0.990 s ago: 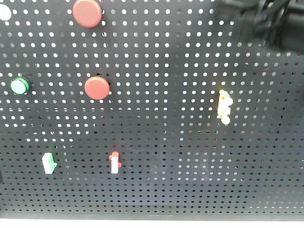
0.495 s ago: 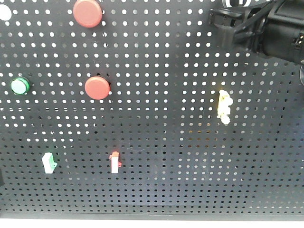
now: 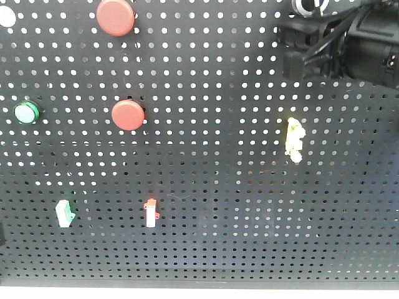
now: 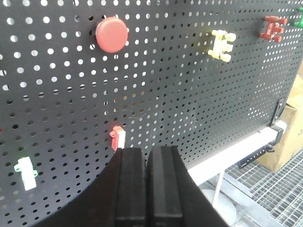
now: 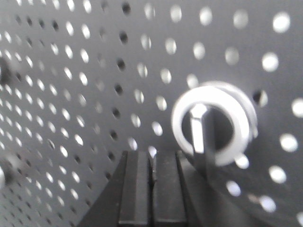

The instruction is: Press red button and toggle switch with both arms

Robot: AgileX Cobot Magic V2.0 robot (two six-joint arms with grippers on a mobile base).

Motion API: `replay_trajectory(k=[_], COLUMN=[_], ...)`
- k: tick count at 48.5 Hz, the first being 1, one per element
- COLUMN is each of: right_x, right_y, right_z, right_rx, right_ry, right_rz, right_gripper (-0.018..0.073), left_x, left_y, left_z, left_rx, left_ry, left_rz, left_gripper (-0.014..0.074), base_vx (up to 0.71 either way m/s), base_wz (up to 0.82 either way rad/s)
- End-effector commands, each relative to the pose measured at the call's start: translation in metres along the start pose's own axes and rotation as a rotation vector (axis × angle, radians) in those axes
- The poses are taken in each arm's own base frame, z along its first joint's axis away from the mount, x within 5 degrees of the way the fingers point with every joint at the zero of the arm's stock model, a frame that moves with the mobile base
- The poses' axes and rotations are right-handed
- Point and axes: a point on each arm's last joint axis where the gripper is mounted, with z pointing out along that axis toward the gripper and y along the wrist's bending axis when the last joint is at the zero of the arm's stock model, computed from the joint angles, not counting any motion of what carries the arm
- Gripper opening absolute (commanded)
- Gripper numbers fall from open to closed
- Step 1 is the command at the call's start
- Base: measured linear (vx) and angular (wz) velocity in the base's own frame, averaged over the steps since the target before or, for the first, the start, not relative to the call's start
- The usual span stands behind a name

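Note:
Two red buttons sit on the black pegboard (image 3: 206,249). The larger red button (image 3: 115,17) is at the top, and a smaller one (image 3: 128,115) sits lower, also seen in the left wrist view (image 4: 111,34). A silver-ringed toggle switch (image 5: 208,125) with a metal lever is mounted at the board's upper right (image 3: 308,6). My right arm (image 3: 336,43) hangs in front of it. The right gripper (image 5: 152,158) is shut and empty, its tips just left of and below the toggle ring. My left gripper (image 4: 147,151) is shut and empty, low at the board's far left, well left of a red-white switch (image 4: 118,137).
A green button (image 3: 26,113) sits left of the lower red one. Small rocker switches stick out of the board: green-white (image 3: 64,213), red-white (image 3: 151,213) and yellow (image 3: 294,139). The board's white bottom rail (image 4: 236,146) and a floor grating (image 4: 279,189) lie below.
My right arm has come in from the top right corner and dropped a little lower in front of the board. Buttons and switches look unchanged.

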Motion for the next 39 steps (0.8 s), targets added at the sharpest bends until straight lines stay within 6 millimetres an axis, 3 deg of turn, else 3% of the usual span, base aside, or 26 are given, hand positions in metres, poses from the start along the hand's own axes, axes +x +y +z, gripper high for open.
replay_trajectory(k=[1,16,27,37,38,39], right_x=[-0.025,-0.033,-0.018,0.024,0.055,0.061], right_y=[-0.012,-0.002,0.005,0.02,0.035,0.037], right_z=[-0.014,-0.036,-0.07,-0.128,-0.169,-0.176], right_rx=[0.12,0.051,0.085,0.132,0.135,0.135], right_ry=[-0.126,-0.093,-0.05,-0.017,-0.019,-0.022], right_rz=[-0.022,-0.01,0.022,-0.015,-0.017,-0.017], right_gripper=[-0.0003,-0.0003,-0.0003,-0.0003,-0.0003,-0.0003], left_x=[-0.012,-0.012,-0.01,0.003,0.026,0.031], left_y=[0.0,0.0,0.001,0.002,0.004,0.004], left_z=[-0.002,-0.002,-0.003,-0.001,-0.004,-0.005], left_rx=[-0.012,-0.014,-0.028,-0.031,-0.043,-0.044], left_ry=[-0.077,-0.076,-0.053,0.055,0.104,0.109], left_rz=[-0.03,-0.025,0.021,0.107,0.12,0.115], left_gripper=[0.0001,0.0001,0.0001,0.0001,0.0001,0.0001], base_vx=[0.0,0.0,0.0,0.0,0.0,0.0], base_wz=[0.0,0.0,0.0,0.0,0.0,0.0])
